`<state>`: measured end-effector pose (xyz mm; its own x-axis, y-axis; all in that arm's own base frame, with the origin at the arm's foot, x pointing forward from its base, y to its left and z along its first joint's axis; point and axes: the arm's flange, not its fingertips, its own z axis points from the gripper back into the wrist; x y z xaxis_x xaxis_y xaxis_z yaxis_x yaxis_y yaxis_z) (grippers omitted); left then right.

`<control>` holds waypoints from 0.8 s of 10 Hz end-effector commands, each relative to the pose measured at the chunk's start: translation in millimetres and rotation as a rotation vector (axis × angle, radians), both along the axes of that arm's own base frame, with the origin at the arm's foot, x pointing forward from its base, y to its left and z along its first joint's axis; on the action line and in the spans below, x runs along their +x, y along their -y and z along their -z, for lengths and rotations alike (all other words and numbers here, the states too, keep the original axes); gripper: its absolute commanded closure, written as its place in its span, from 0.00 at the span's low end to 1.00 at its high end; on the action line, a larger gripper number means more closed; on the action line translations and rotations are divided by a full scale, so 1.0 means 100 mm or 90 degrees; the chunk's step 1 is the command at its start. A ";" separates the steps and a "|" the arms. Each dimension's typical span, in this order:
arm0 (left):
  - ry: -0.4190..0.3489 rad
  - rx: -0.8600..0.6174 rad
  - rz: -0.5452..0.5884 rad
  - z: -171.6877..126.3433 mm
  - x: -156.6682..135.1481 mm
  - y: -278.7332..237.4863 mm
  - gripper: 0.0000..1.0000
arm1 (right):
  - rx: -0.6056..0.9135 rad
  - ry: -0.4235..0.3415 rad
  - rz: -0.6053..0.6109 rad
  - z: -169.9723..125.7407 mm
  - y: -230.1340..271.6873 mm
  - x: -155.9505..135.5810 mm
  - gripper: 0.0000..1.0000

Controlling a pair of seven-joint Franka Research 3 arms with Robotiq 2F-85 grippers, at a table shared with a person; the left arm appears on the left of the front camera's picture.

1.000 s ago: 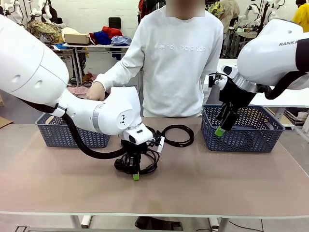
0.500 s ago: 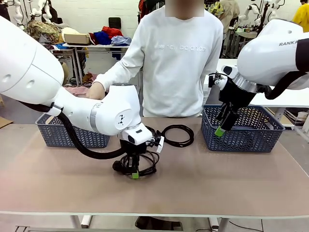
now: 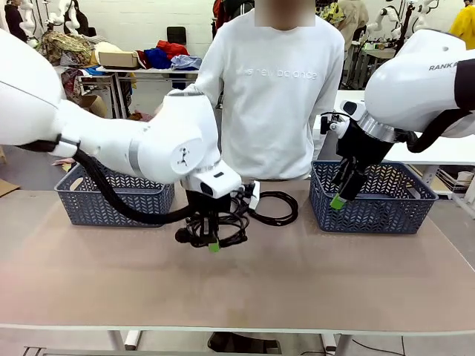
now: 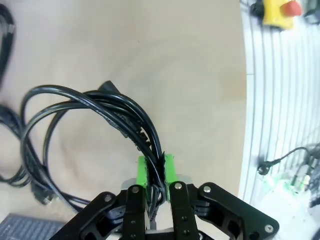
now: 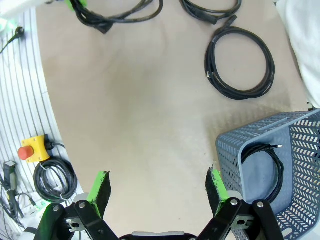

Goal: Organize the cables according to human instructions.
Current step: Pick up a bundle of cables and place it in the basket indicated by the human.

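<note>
My left gripper (image 3: 214, 242) is shut on a coiled black cable (image 3: 223, 221) and holds it in the air above the middle of the table. In the left wrist view the green pads (image 4: 143, 171) pinch the cable's strands (image 4: 90, 102), and the loop hangs away from them. Another coiled cable (image 3: 275, 208) lies on the table in front of the person; the right wrist view shows it (image 5: 240, 62) flat, with one more cable (image 5: 210, 10) beyond. My right gripper (image 3: 343, 194) (image 5: 157, 192) hangs open and empty by the right basket (image 3: 378, 215), which holds one cable (image 5: 262, 170).
A second blue basket (image 3: 111, 204) stands at the far left, behind my left arm. The person in a white sweater stands at the far edge, between the baskets. A yellow emergency-stop box (image 5: 32, 147) sits off the table's near side. The tabletop's front half is bare.
My left gripper has risen with the cable, lifting the coil off the table. The left arm swung up and now hides the person's hand. The right arm has not moved.
</note>
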<state>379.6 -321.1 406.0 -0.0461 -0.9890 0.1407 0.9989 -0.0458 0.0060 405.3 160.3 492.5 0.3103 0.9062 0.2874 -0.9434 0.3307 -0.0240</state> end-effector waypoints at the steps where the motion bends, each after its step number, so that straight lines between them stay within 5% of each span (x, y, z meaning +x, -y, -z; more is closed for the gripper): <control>1: 0.016 0.011 0.001 -0.26 0.13 -0.13 1.00 | -0.001 -0.001 0.000 -0.02 -0.02 0.02 0.00; 8: 0.080 0.004 -0.020 -0.94 0.78 -0.69 1.00 | -0.001 -0.001 0.000 -0.02 -0.02 0.02 0.00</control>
<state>450.5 -254.0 495.1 -0.0182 -0.9883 0.1512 0.9918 0.0012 0.1274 405.3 160.3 492.6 0.3102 0.9062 0.2875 -0.9435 0.3306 -0.0240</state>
